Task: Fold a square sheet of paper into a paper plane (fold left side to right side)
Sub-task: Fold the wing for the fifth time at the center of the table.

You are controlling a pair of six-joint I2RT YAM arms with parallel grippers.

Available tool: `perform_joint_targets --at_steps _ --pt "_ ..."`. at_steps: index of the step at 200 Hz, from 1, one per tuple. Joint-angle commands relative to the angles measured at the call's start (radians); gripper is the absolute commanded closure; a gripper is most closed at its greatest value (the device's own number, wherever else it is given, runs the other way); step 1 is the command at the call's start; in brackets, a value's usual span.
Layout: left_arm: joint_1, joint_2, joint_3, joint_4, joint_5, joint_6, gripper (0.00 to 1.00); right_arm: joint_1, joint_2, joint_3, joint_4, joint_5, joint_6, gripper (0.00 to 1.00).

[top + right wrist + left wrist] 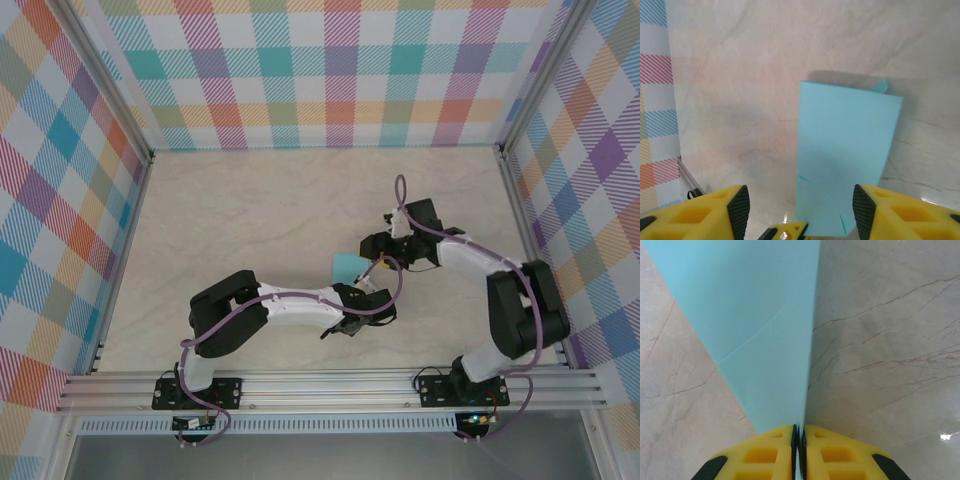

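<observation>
- Left gripper [798, 436]: jaws pressed together on the near edge of the turquoise sheet of paper [755, 315], which spreads toward 11 o'clock.
- Right gripper [800, 210]: jaws apart, the folded sheet at 12 o'clock.
- Pale marbled table [250, 220] underneath.
- Plaid walls [340, 70] at 9, 12 and 3 o'clock.

Tally:
- one folded sheet of thin turquoise paper [845, 150]
- two white-and-black robot arms: left arm [290, 305], right arm [480, 262]
- two grippers with yellow jaws: left gripper [798, 435], right gripper [799, 205]
- two purple cables [399, 195]
- one beige marbled desk [250, 220]
- three checked walls [330, 70]
</observation>
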Motion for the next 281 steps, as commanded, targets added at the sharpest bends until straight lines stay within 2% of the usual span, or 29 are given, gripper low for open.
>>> perform_joint_targets --at_steps 1,48,110,135,184,213,242,281 --pt "0.007 -0.022 -0.009 0.028 0.017 -0.023 0.88 -0.043 -0.114 -0.048 -0.082 0.079 -0.009 0.36" --pt "0.046 -0.074 -0.065 0.112 0.114 -0.051 0.89 -0.088 -0.273 -0.134 -0.142 0.125 -0.053 0.30" --pt "0.157 -0.234 -0.245 0.326 0.317 -0.121 0.91 -0.085 -0.332 -0.268 -0.069 0.082 -0.023 0.30" --pt "0.210 -0.296 -0.330 0.476 0.427 -0.166 0.91 -0.078 -0.331 -0.310 -0.010 0.051 0.012 0.30" --pt "0.306 -0.349 -0.478 0.689 0.591 -0.280 0.93 -0.001 -0.274 -0.328 0.148 0.039 0.109 0.30" --pt "0.335 -0.370 -0.544 0.786 0.629 -0.337 0.93 0.056 -0.211 -0.322 0.268 0.049 0.189 0.32" --pt "0.362 -0.391 -0.601 0.857 0.655 -0.386 0.93 0.125 -0.116 -0.289 0.348 0.075 0.250 0.39" --pt "0.399 -0.397 -0.671 0.987 0.713 -0.471 0.93 0.206 -0.017 -0.249 0.447 0.115 0.314 0.40"
